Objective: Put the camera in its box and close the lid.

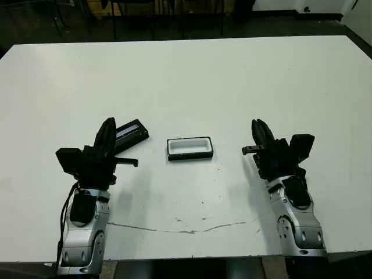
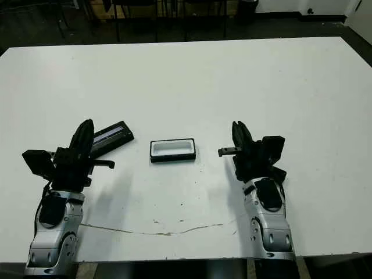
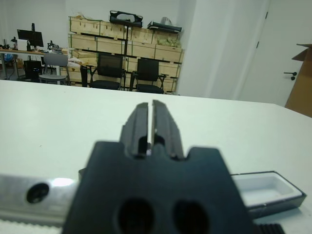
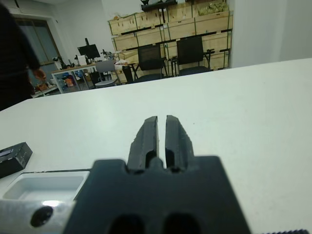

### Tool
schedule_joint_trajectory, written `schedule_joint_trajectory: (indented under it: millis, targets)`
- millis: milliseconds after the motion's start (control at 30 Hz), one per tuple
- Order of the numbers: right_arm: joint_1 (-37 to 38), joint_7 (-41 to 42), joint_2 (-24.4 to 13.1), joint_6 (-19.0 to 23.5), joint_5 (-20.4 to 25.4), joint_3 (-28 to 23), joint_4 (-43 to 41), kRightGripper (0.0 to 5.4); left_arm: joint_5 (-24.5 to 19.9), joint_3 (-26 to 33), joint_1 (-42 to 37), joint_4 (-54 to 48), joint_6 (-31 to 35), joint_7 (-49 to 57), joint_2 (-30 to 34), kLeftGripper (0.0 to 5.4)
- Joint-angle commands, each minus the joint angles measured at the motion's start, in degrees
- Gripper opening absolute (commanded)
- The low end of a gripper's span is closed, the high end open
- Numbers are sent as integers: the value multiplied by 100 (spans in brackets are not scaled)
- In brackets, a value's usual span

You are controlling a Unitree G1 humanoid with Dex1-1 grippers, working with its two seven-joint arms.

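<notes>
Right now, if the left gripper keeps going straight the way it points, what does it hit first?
Probably nothing. The left gripper points away across the table, which looks free ahead. The black piece with the pale stripe lies just right of that line; depth is hard to judge, so it might get grazed.

Two silver-grey metal forearms rise from the lower edge of the frame, one at lower left, one at lower right. Each has a rounded, cast-looking shell with a dark oval joint cover set into it and small screw holes along the casing. A thin black cable runs down the outer side of the lower-left forearm. Each forearm ends in a blocky matte-black gripper, the left gripper (image 1: 107, 129) and the right gripper (image 1: 258, 130), with a boxy black module jutting out to one side and a short black rod to the other. The fingers (image 3: 141, 127) are narrow, black, tapered and ribbed along their sides. In the wrist views the black body shows two round recesses, beside a silver bracket with a dark screw hole.
</notes>
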Motion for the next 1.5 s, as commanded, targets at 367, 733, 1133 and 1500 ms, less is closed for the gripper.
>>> schedule_joint_trajectory:
  millis: [367, 733, 1133, 1500]
  targets:
    - [42, 114, -119, 159, 37, -33, 34, 0, 31, -22, 78, 33, 48, 39, -18, 2]
    - [-373, 2205, -2177, 859, 1348, -1008, -422, 0, 63, -37, 131, -73, 133, 59, -44, 2]
    - [-1527, 5354, -4410, 339, 1341, -1225, 2034, 182, 150, -58, 100, 14, 9, 71, -64, 0]
    - [-2362, 7483, -4766, 265, 1057, -471, 3660, 372, 116, -55, 106, -50, 92, 100, -68, 0]
